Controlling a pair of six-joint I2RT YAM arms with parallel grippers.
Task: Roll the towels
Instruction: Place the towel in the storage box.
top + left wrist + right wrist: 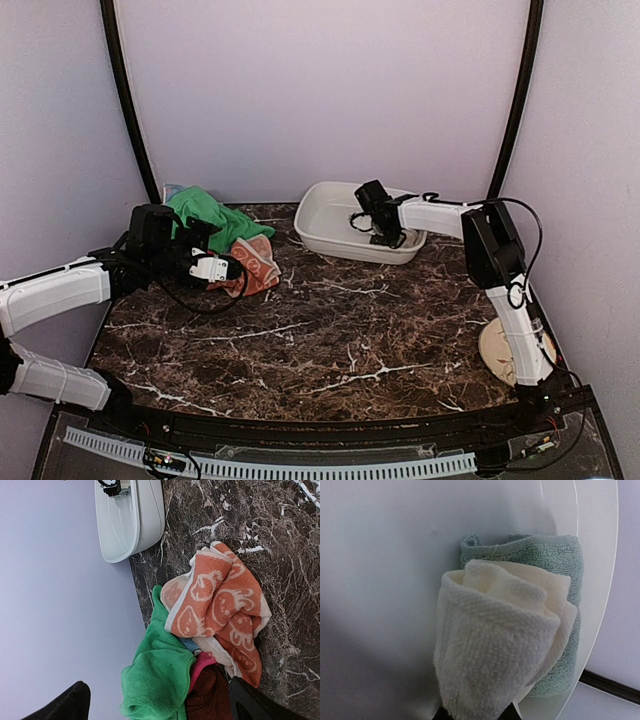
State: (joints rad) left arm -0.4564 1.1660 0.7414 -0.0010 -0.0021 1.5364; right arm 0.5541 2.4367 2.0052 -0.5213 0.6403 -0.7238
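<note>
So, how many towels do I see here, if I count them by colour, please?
orange patterned towel: 1
bright green towel: 1
dark red towel: 1
cream-white towel: 1
sage-green towel: 1
Total: 5
Not counted: pink sliver and blue sliver in the pile, too hidden to tell.

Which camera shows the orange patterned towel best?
Left wrist view: the orange towel fills the middle, pattern clear. Top external shows it small and partly covered; right wrist shows none of it.
</note>
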